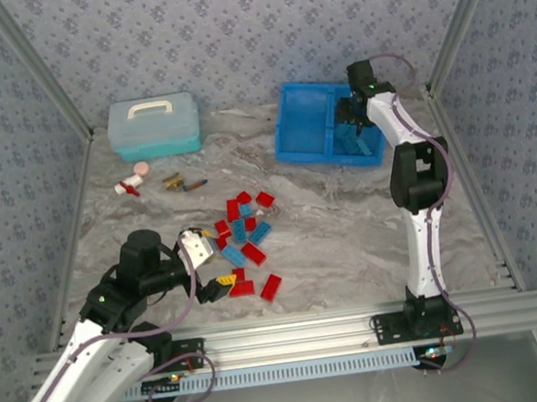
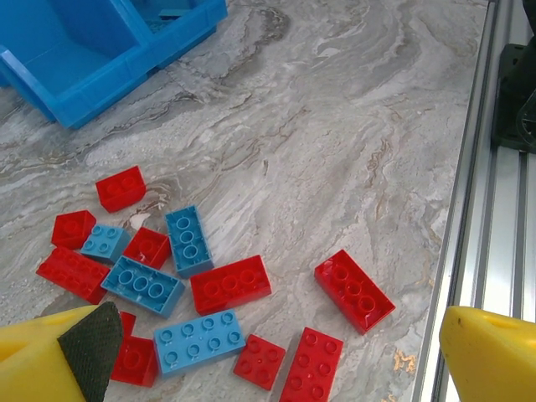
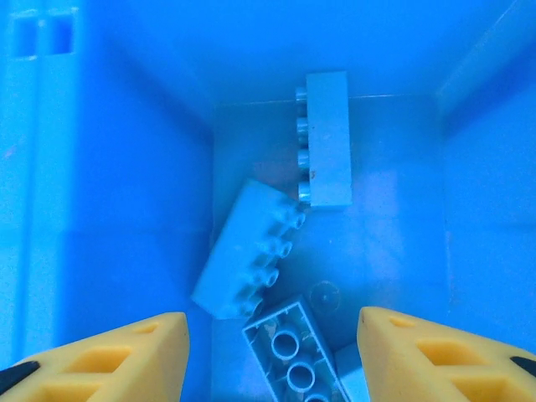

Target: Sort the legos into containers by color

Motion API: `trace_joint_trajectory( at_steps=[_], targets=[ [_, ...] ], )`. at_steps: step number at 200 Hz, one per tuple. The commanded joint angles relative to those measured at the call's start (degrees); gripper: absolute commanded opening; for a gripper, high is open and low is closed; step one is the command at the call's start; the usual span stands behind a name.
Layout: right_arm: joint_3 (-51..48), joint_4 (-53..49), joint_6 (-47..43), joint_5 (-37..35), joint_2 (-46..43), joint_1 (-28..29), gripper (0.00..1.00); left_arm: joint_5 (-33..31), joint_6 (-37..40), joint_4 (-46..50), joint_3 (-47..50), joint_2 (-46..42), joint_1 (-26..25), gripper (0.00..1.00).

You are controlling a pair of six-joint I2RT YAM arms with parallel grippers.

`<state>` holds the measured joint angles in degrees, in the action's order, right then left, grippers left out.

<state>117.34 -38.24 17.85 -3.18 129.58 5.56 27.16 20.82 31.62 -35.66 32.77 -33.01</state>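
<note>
Marbled tabletop [image 1: 352, 240], mid-sort: your right gripper [image 3: 272, 352] hangs spread and empty over blue bricks [image 3: 251, 251] in the right compartment of the tray [image 1: 303, 118], while your left gripper [image 2: 272, 360], also spread, hovers over the loose legos [image 1: 241, 230] near centre, where you'd next single out one brick to grasp.

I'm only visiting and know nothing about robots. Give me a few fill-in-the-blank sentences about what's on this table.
1. The bricks in the tray compartment beneath the right gripper are all light ____.
2. The right gripper's jaws stand ____, holding nothing.
3. The loose pile beneath the left gripper mixes blue bricks with ____ ones.
4. The lidded box has a ____ handle.

Missing words: blue; open; red; white.
</note>
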Motion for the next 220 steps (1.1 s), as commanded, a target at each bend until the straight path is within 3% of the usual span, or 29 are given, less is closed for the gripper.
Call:
trace_joint_trajectory(
  at_steps=[1, 19, 48, 69, 103, 128, 159, 193, 220],
  targets=[
    [-6.4, 1.32, -0.83, 1.58, -11.04, 1.44, 0.58, -3.85, -3.11, -1.4, -0.29, -0.12, -0.12, 0.99],
    [-15.17, 5.44, -0.95, 2.93, -18.52, 2.81, 0.61, -13.48, -11.42, -2.22, -3.27, -0.25, -0.32, 0.99],
    [-27.17, 8.96, -1.03, 10.05, -29.1, 4.59, 0.69, -31.57, -36.7, -0.45, -8.22, 0.71, -0.64, 0.99],
    [-33.9, 8.45, -3.05, 9.21, -36.0, 8.72, 0.75, -39.58, -55.5, 6.82, -11.33, 3.12, -1.8, 0.99],
    [-43.42, 8.1, -1.98, 7.43, -45.64, 15.29, 0.79, -40.83, -83.06, 12.15, -8.01, 7.15, -6.45, 0.93],
    [-47.17, 5.87, -1.12, 5.91, -49.89, 18.53, 0.8, -42.8, -99.67, 11.26, -4.49, 10.96, -13.16, 0.84],
    [-51.31, 4.54, 0.03, 5.0, -54.08, 19.21, 0.83, -49.08, -105.89, 15.12, -8.3, 21.46, -19.2, 0.79],
    [-52.72, 4.12, 0.78, 3.92, -55.91, 19.37, 0.86, -49.36, -106.59, 18.59, -16.14, 37.39, -19.77, 0.79],
    [-52.66, 4.05, 0.82, 3.71, -56.54, 19.66, 0.87, -47.82, -106.11, 15.3, -19.65, 45.8, -19.76, 0.77]
  ],
)
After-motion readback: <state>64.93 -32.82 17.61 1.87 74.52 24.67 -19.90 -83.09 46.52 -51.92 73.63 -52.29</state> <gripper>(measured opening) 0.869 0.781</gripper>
